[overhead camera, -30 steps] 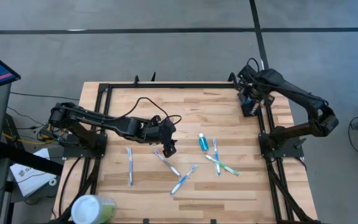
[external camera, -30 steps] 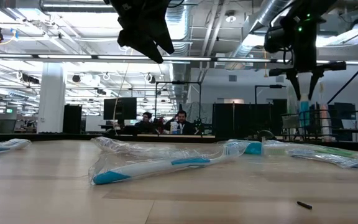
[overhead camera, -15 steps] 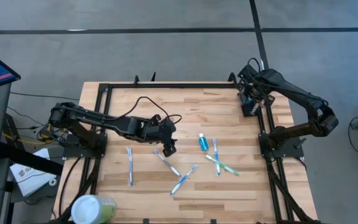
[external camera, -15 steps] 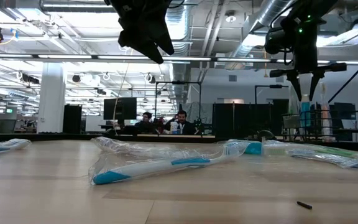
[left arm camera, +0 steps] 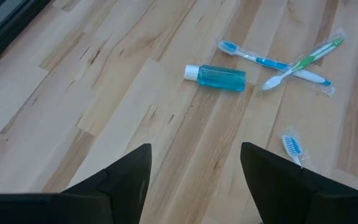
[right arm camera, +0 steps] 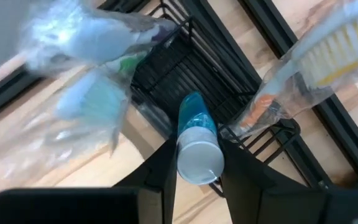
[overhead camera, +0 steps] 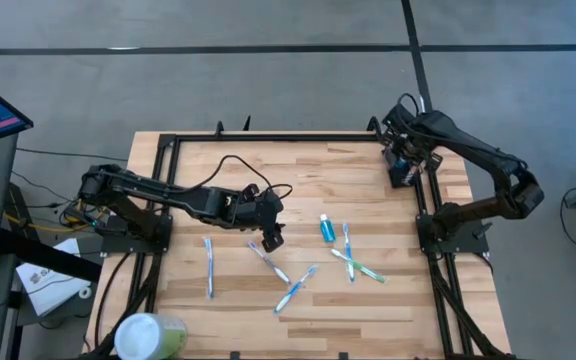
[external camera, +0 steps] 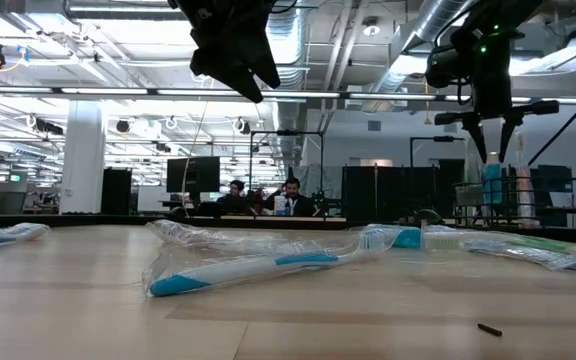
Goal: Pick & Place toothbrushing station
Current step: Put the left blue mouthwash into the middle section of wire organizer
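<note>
The toothbrushing station (overhead camera: 402, 172) is a small black wire holder at the table's far right edge. In the right wrist view the station (right arm camera: 185, 68) has wrapped toothbrushes (right arm camera: 92, 43) standing in it. My right gripper (right arm camera: 199, 152) hangs above it, pointing down, shut on a blue bottle (right arm camera: 194, 124) with a white cap. In the low view my right gripper (external camera: 490, 145) is just above the holder. My left gripper (overhead camera: 272, 238) hovers open over the table's middle, holding nothing. A second blue bottle (overhead camera: 325, 230) lies on the table. My right gripper pinches the blue bottle between its two fingers at the upper end, by the white cap (right arm camera: 199, 163). The fingers come from above, pointing down. The bottle stands upright, cap up, its lower end over the holder's opening; whether it rests inside cannot be told.
Several wrapped toothbrushes (overhead camera: 268, 262) lie scattered on the wooden table's middle and near part. A pale-green cup with a white lid (overhead camera: 148, 336) lies at the near left corner. A black frame (overhead camera: 288, 138) borders the table. People sit in the room beyond.
</note>
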Available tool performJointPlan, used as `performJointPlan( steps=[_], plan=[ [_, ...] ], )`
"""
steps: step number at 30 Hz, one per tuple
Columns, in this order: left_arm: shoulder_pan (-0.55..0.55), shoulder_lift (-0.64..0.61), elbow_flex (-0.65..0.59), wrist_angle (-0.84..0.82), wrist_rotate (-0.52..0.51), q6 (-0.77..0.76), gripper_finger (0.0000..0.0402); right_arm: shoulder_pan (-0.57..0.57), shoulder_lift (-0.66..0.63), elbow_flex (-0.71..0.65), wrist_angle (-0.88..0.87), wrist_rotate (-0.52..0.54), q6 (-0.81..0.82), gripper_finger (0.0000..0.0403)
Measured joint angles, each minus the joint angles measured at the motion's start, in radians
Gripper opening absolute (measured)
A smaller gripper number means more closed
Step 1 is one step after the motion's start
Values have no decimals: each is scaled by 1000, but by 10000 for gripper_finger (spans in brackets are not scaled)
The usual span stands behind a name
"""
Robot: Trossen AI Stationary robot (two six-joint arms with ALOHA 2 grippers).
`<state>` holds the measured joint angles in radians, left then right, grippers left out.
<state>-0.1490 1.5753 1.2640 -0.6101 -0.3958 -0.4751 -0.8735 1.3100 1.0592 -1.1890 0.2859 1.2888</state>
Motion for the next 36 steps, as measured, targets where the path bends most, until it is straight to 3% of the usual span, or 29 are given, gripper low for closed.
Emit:
performJointPlan(
  steps=[15,36],
  plan=[
    [0,0,0,-2,8,0,240,32,127,-1,39,-23,-4,93],
    [6,0,0,-5,8,6,240,-12,140,-1,47,-16,-42,93]
  ],
)
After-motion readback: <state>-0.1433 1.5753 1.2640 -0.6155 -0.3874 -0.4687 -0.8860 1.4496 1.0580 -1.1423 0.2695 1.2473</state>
